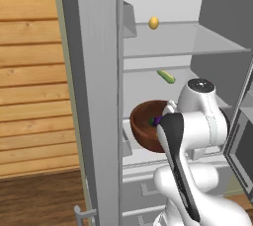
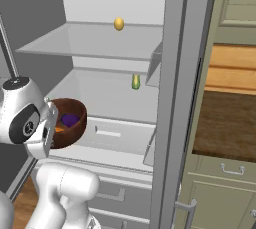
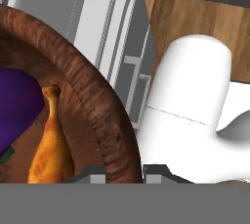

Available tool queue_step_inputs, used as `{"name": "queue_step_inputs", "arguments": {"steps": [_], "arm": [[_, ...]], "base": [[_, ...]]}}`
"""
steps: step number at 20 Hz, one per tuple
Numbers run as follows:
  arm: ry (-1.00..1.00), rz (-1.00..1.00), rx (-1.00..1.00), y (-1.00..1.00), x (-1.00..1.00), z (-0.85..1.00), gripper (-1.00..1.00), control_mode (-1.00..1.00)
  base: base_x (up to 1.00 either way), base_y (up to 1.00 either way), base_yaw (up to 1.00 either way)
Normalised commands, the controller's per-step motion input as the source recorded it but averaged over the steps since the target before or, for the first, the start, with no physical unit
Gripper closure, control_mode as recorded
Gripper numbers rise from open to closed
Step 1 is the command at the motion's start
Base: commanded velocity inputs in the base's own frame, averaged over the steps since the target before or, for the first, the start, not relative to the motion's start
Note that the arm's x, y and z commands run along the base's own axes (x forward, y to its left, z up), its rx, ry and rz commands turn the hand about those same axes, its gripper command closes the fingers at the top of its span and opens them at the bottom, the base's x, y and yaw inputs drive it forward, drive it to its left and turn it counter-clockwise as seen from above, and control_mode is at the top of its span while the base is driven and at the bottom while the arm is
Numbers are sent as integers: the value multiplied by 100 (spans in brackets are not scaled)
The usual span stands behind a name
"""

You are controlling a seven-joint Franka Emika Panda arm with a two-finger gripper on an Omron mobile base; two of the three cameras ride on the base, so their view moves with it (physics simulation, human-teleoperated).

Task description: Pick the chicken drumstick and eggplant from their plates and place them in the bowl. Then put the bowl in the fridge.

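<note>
The bowl already carries the drumstick and eggplant. The claw is clamped on its rim, holding it tilted before the open fridge; shelving it remains.

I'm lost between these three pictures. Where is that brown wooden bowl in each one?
Left base view: the bowl sits mid-picture, just left of the white arm, before the open fridge.
Right base view: at the left edge, mid-height, beside the arm's round joint.
Hand view: its thick rim sweeps across the left half.
Shared landmark: the purple eggplant inside it.
</note>
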Motion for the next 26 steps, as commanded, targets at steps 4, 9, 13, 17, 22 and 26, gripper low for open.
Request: {"name": "queue_step_inputs", "arguments": {"steps": [4, 9, 13, 17, 22, 26], "arm": [[-42, 12, -7, -9, 10, 6, 100, -100], [-16, 19, -2, -25, 78, -8, 100, -100], [-8, 19, -7, -10, 90, -3, 100, -100], [-8, 13, -12, -1, 79, -12, 100, -100], [-2, 5, -18, 0, 77, -6, 100, -100], [0, 3, -16, 0, 85, -6, 100, -100]], "base": [[0, 0, 0], [0, 0, 0], [0, 0, 0], [0, 0, 0], [0, 0, 0], [0, 0, 0]]}}
